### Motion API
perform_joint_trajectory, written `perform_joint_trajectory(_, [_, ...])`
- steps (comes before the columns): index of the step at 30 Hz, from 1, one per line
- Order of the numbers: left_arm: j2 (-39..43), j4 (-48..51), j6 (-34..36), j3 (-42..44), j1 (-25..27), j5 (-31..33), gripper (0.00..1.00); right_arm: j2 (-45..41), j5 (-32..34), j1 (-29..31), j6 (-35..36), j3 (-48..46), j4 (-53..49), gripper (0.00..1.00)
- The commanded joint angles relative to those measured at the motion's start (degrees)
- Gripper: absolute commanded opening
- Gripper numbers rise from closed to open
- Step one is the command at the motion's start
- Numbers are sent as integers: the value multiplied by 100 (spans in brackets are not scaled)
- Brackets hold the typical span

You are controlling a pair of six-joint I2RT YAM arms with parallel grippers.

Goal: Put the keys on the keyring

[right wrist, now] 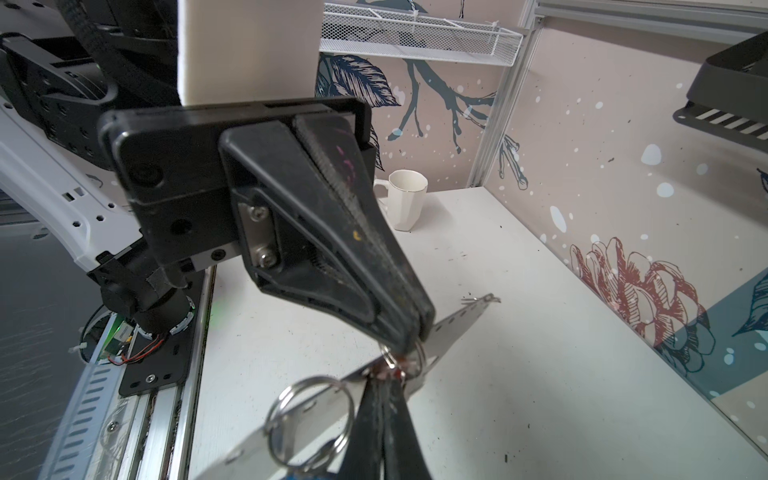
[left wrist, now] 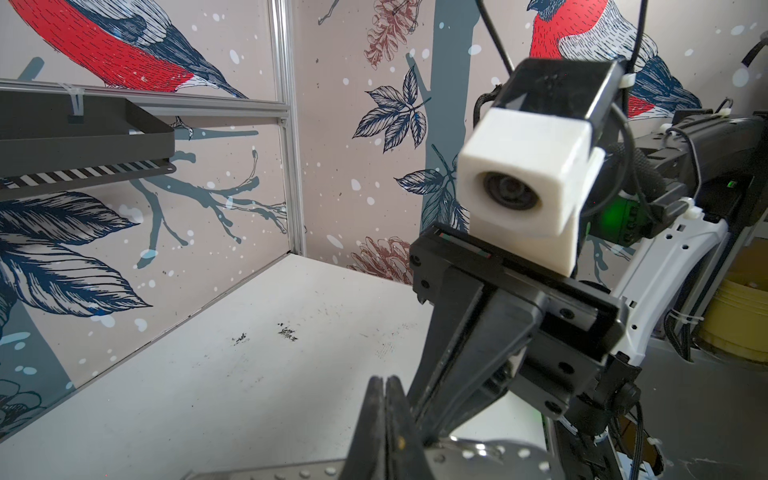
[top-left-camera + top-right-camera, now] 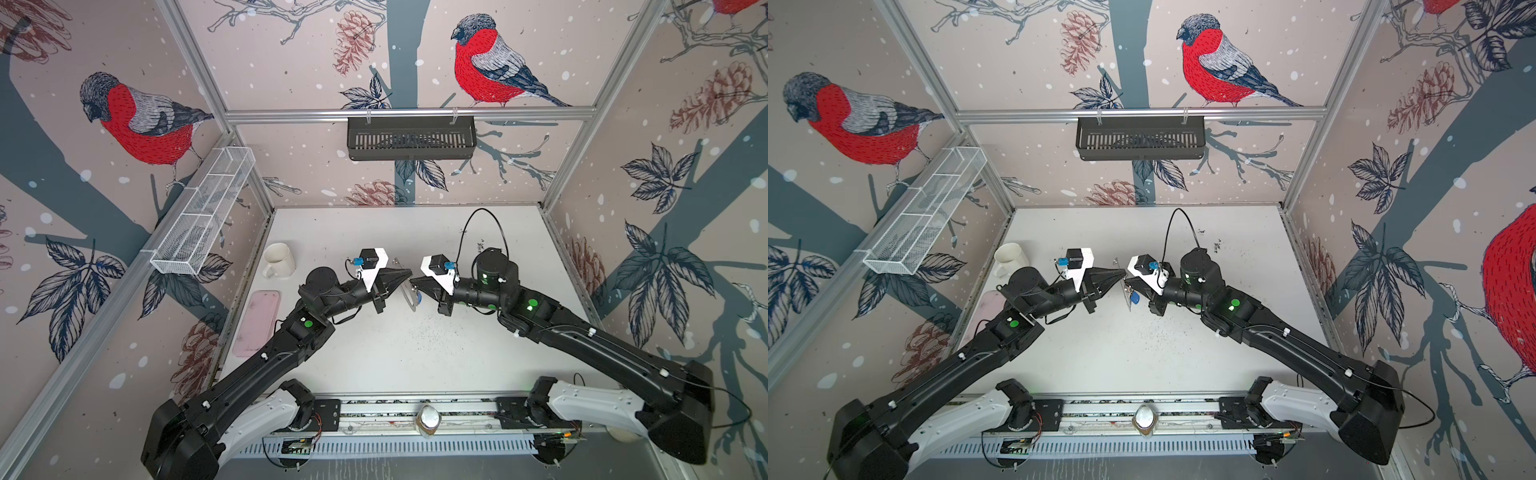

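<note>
Meeting over the middle of the white table [image 3: 395, 357], both arms are holding their work clear of the surface. On one side the left gripper [image 1: 419, 328] is clamping the keyring [image 1: 461, 320], jaws pressed together on the flat grey plate partway along its length. The plate is standing on edge, its far end pointing toward the back wall. In the left wrist view the fingers [image 2: 374, 419] of the left gripper are showing no gap, and the dotted face of the keyring [image 2: 291, 471] is running just beneath them. Opposite it the right gripper [image 1: 388, 374] is facing in, jaws closed. Its tips are pinching the keys [image 1: 316, 380] at a red piece right against the plate, just under the left gripper's tip. A large split ring of the bunch is hanging in front of the plate. The blue tag [image 3: 419, 297] is dangling just below the right gripper [image 3: 413, 284] in both top views. Whether any ring is threading a loop on the holder: cannot tell. The mug [image 3: 279, 258] and the pink case [image 3: 257, 322] are sitting well apart from all this, at the table's left edge.
</note>
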State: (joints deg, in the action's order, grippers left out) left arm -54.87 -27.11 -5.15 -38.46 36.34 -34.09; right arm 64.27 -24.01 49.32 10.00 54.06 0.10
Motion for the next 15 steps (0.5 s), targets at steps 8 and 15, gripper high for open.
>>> perform_joint_trajectory(8, [-78, -760, -232, 93, 1, -125, 0, 161, -114, 78, -86, 140, 276, 3])
perform_joint_trajectory(15, [-15, -714, -184, 84, 4, 77, 0, -281, 717, 10, -172, -105, 173, 12])
